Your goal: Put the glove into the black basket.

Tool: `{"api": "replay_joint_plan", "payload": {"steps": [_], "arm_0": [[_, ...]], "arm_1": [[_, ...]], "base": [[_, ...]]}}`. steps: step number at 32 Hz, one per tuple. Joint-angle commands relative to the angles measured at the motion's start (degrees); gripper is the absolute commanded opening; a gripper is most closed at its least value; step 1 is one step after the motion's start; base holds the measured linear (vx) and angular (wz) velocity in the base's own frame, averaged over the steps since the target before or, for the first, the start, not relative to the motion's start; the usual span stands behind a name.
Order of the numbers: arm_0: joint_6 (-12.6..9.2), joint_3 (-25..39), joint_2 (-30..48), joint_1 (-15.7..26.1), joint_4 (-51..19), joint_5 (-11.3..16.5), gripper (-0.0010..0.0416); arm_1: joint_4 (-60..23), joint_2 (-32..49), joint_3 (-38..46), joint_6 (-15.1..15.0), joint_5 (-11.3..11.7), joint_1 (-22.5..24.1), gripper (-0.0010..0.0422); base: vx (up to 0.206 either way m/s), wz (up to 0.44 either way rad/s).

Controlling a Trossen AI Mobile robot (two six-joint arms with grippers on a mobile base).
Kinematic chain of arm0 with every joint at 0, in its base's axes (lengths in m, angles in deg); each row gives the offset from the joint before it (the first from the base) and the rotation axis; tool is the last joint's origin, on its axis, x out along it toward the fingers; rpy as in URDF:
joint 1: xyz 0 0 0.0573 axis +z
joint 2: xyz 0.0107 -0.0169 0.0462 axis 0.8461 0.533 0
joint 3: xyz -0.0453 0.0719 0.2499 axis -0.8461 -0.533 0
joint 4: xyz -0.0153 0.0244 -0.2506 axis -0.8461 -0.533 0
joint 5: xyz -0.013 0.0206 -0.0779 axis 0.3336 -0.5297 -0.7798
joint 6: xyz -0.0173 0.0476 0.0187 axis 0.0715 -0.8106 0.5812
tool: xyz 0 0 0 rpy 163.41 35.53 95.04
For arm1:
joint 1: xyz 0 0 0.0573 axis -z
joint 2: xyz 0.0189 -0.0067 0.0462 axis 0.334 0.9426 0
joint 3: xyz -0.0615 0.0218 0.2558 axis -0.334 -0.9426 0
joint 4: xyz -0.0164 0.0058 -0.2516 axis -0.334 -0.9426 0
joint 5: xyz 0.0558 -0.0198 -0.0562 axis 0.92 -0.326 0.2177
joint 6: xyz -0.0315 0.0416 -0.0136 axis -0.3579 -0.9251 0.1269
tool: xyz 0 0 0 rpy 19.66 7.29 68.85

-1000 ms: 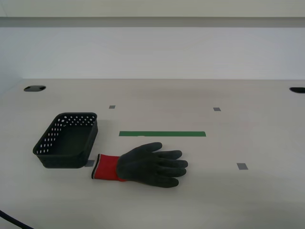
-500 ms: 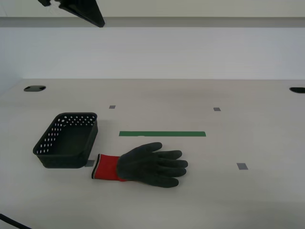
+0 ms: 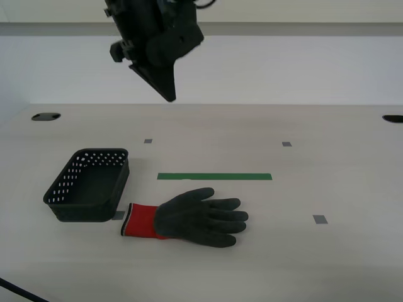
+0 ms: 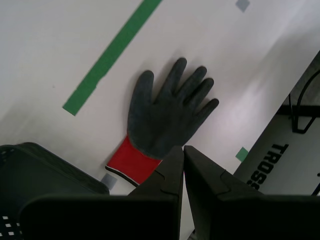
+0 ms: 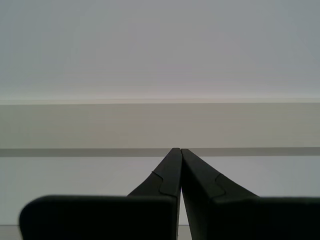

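Since a moment ago my second gripper (image 3: 169,95) has swung down into the exterior view, fingers pressed together, hanging high above the table. Below it, left to right: the black basket (image 3: 88,186), empty, then the glove (image 3: 189,218) flat just beside it, cuff toward the basket. Approach begun, nothing grasped yet; my first gripper (image 5: 180,150) is closed too, facing the wall

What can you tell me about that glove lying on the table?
The glove is a work glove with a dark grey, rubbery-looking hand and fingers and a red knit cuff edged in black and white. It lies flat on the pale table, fingers spread, pointing toward the exterior view's right. Its cuff sits close beside the black basket. Nothing grips it.
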Motion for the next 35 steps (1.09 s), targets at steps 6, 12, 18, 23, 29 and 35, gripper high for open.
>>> {"api": "replay_joint_plan", "payload": {"steps": [6, 12, 18, 23, 29, 35], "arm_0": [[-0.04, 0.07, 0.02, 0.00, 0.15, 0.02, 0.0001], [-0.02, 0.07, 0.02, 0.02, 0.15, 0.02, 0.0001], [-0.02, 0.07, 0.02, 0.02, 0.11, 0.02, 0.0001], [-0.02, 0.07, 0.02, 0.02, -0.07, 0.02, 0.0000], [-0.02, 0.07, 0.02, 0.00, -0.28, 0.02, 0.0001], [-0.02, 0.07, 0.02, 0.02, -0.20, 0.02, 0.0001]], "arm_1": [[5.07, 11.72, 0.02, -0.02, -0.04, 1.29, -0.0001], [8.70, 19.12, 0.02, -0.02, -0.07, 3.23, -0.0001], [11.10, 26.95, 1.25, 1.79, -0.59, 8.41, 0.0000], [11.10, 33.27, 7.63, 0.81, -0.04, 11.93, -0.0001], [12.63, 34.29, 16.09, -3.34, 0.31, 12.57, -0.0001], [12.15, 35.67, 17.68, -5.90, 0.74, 12.96, -0.0001]], "base": [[0.000, 0.000], [0.000, 0.000], [0.000, 0.000], [0.000, 0.000], [0.000, 0.000], [0.000, 0.000]]}}
